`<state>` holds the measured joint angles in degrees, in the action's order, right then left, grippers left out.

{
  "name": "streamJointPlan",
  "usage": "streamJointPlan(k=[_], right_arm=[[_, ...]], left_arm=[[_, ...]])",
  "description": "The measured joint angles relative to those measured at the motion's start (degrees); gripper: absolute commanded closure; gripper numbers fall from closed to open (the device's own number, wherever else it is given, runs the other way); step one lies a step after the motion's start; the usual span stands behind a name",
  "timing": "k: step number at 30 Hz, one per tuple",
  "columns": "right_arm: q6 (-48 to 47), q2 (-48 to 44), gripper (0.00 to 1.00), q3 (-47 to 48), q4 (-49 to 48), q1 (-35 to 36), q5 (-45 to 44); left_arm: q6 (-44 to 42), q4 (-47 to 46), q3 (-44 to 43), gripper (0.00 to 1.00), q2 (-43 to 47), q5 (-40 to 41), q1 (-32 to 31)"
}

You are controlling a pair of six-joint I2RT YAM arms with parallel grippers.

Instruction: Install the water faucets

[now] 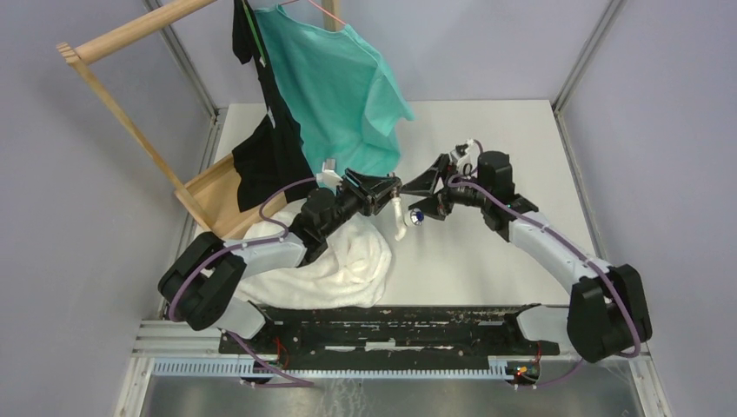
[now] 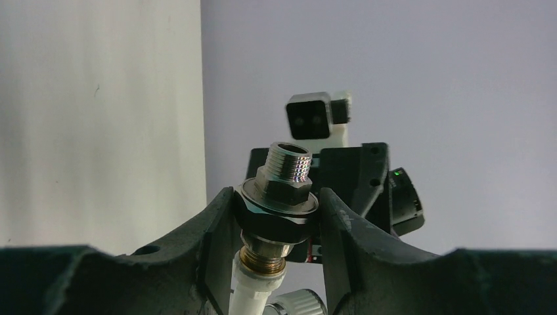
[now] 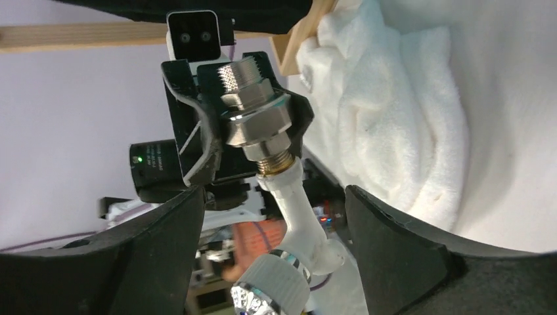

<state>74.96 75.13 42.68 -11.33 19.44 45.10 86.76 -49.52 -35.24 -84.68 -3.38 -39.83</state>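
The water faucet is held in the air between the two arms. Its silver threaded fitting (image 2: 281,190) sits between my left gripper's (image 2: 279,205) jaws, which are shut on its silver nut. The white spout (image 2: 251,289) hangs below. In the top view the left gripper (image 1: 387,186) points right, with the spout (image 1: 398,217) and its blue-dotted knob (image 1: 417,215) just beneath. My right gripper (image 1: 415,184) faces it, open. In the right wrist view its fingers (image 3: 387,243) stand wide either side of the spout (image 3: 299,210), not touching it, with the fitting (image 3: 253,111) beyond.
A white towel (image 1: 339,261) lies under the left arm and fills the right of the right wrist view (image 3: 394,118). A teal shirt (image 1: 339,87) and a black garment (image 1: 269,148) hang from a wooden rack (image 1: 130,122) at the back left.
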Motion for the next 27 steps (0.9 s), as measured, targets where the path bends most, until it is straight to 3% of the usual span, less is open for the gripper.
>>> streamJointPlan(k=[5,13,16,21,27], right_arm=[[-15.80,-6.84,0.08,8.76,18.60,0.02,-5.03],[-32.54,-15.41,0.03,12.17,35.10,2.36,-15.74],[-34.03,-22.16,0.00,8.57,33.20,3.52,-21.11],[-32.57,-38.80,0.00,-6.80,20.13,5.95,-29.05],[-31.76,-40.41,0.00,-13.46,6.97,11.39,-36.20]], left_arm=[[0.00,-0.26,0.00,0.97,0.81,-0.85,-0.22],[0.02,1.90,-0.28,0.97,1.18,-0.50,-0.11],[0.35,4.74,-0.79,0.97,1.99,0.52,-0.11],[0.55,11.37,-3.13,0.97,3.58,3.26,-0.11],[1.31,19.30,-7.50,0.97,4.28,5.55,-0.11]])
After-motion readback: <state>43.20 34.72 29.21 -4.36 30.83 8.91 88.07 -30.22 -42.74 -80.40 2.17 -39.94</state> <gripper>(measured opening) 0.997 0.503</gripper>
